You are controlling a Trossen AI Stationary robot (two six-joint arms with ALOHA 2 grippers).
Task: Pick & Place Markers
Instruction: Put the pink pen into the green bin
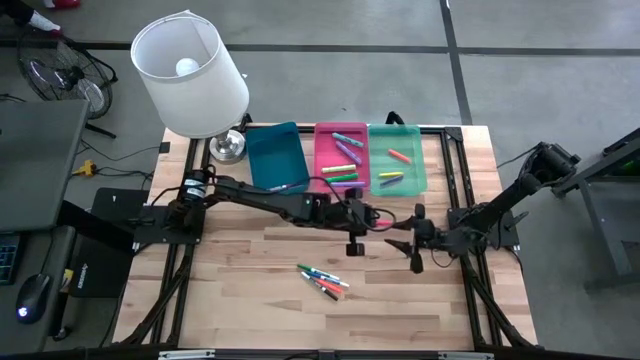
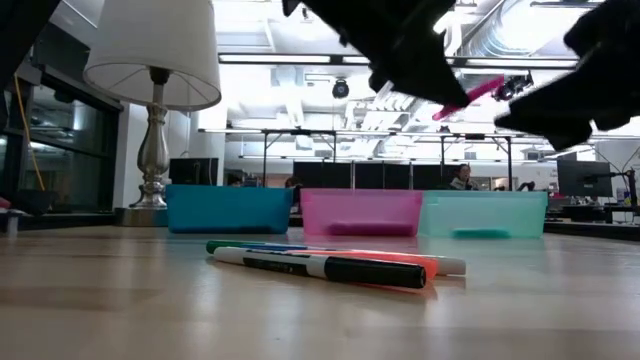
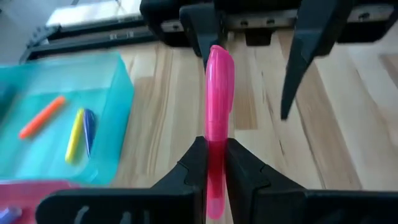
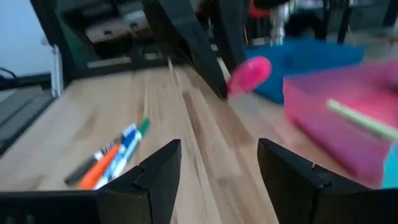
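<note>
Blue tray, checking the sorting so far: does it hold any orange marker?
No; in the high view the blue tray shows no orange marker, while one lies in the green tray.

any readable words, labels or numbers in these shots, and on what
None can be read.
Black-barrelled marker lying on the table: it carries a printed label, too blurred to read.
Pink marker held in the shut left gripper: no print shows.
Blue, pink and green trays: no labels show.

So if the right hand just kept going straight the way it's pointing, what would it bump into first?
Probably the pink marker held by the left hand: it sits straight ahead of the open right hand, between its fingers' line. Depth is hard to judge.
</note>
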